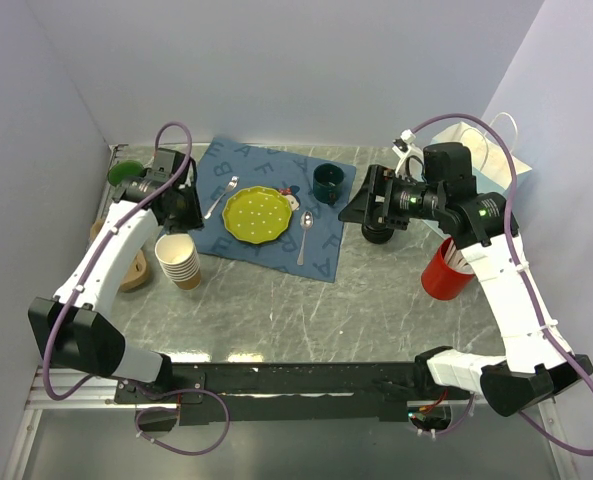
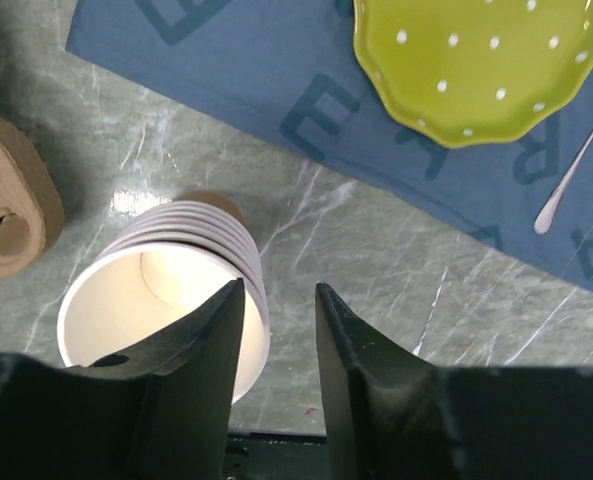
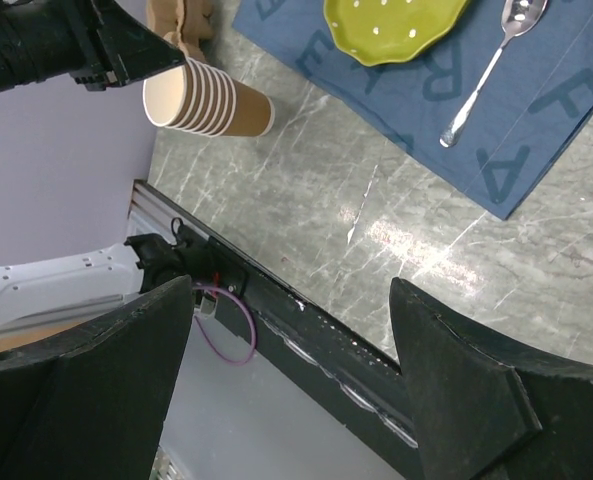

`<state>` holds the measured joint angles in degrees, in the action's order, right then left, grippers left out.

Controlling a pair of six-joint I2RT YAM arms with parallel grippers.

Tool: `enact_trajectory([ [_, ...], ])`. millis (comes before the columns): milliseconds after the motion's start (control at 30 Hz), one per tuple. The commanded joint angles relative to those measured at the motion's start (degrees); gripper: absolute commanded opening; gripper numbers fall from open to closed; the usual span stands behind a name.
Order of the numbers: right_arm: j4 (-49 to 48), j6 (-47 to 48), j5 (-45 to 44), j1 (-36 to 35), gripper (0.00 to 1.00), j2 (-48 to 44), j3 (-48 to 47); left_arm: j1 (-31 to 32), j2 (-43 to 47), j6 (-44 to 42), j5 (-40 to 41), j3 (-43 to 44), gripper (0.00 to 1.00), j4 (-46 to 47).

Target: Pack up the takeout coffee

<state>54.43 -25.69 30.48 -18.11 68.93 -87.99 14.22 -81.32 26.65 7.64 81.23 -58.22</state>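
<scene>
Closest of all, the left gripper (image 2: 279,292) shows its two black jaws standing at a narrow gap astride the rim of a stack of lidless tan paper cups (image 2: 166,290); whether they pinch that rim or merely hover I cannot tell. Just left of the stack sits a moulded brown cardboard carrier (image 2: 6,200), so that side is tight. Across the bare grey marble tabletop (image 1: 306,300), a red cup (image 1: 444,270) stands beside the right forearm. Farther in, the right gripper (image 3: 293,290) hangs with jaws spread wide and nothing between them. The small brown kraft-paper takeout coffee with its round black lid I cannot pick out with certainty; a dark rounded shape (image 1: 376,234) just under that gripper may be its lid or only a finger. By my judgement the step in hand is finding and grasping the coffee, best taken around the cup wall below the lid, upright and squeezed gently. Beyond lie a lime dotted plate (image 1: 254,213) on a blue lettered placemat (image 1: 266,165), a dark green mug (image 1: 328,183) near the gripper, and a white paper bag (image 1: 471,140) against the back wall; open room lies in the centre foreground
</scene>
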Motion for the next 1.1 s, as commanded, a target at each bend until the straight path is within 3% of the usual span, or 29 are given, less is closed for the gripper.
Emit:
enact_trajectory([
  [0, -1.7, -0.1, 0.7, 0.2, 0.86, -1.5, 0.8, 1.2, 2.1, 1.2, 0.1, -1.7, 0.39, -1.4],
  [333, -2.9, -0.7, 1.5, 0.2, 0.86, -2.9, 1.7, 2.6, 3.0, 2.0, 2.6, -3.8, 0.31, -2.2],
  [500, -3.5, -1.5, 1.6, 0.1, 0.87, -3.8, 2.9, 2.7, 3.4, 1.8, 3.3, -3.6, 0.21, -2.5],
  [900, -3.8, -1.6, 1.6, 0.1, 0.88, -4.1, 2.7, 2.7, 3.4, 1.3, 4.8, -4.9, 0.20, -2.2],
  [1033, -4.4, -1.9, 1.7, 0.1, 0.88, -4.2, 3.3, 2.7, 3.7, 1.0, 4.8, -4.4, 0.13, -2.3],
  [1067, -4.8, -2.1, 1.8, 0.1, 0.87, -4.2, 3.4, 2.7, 3.8, 1.0, 5.0, -4.2, 0.07, -2.8],
])
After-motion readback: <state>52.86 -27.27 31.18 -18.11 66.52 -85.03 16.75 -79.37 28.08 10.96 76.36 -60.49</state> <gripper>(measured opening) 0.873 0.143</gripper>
